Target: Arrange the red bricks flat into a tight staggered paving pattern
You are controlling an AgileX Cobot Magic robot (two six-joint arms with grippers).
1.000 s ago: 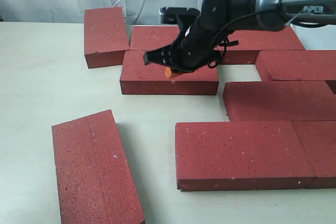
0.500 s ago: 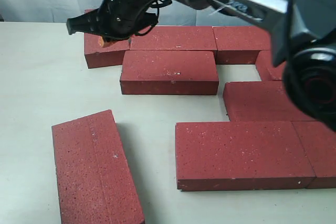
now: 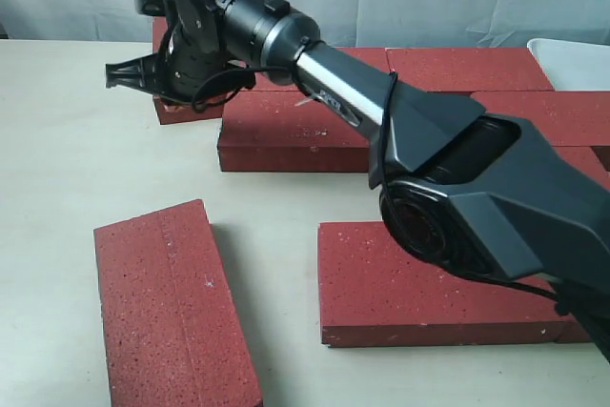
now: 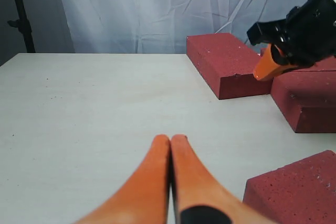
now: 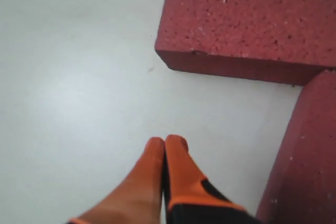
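Observation:
Several dark-red bricks lie flat on the pale table. My right gripper [image 3: 152,92] has reached across to the back-left brick [image 3: 181,110] and hangs at its left end. In the right wrist view the right gripper [image 5: 166,142] is shut and empty over bare table, just off that brick's corner [image 5: 252,19]. The left wrist view shows it [image 4: 265,69] beside the same brick [image 4: 226,61]. The middle brick [image 3: 305,135] lies next to it. A loose brick [image 3: 176,302] lies angled at the front left. My left gripper [image 4: 170,140] is shut with nothing in it, high over the table.
More bricks lie at the front middle [image 3: 372,283] and along the back right [image 3: 457,66]. A white tray corner [image 3: 572,52] shows at the far right. The right arm's black links [image 3: 457,169] span the scene's middle. A white curtain hangs behind the table.
My right arm has swung left, from above the middle brick to the left end of the back-left brick. No brick has moved.

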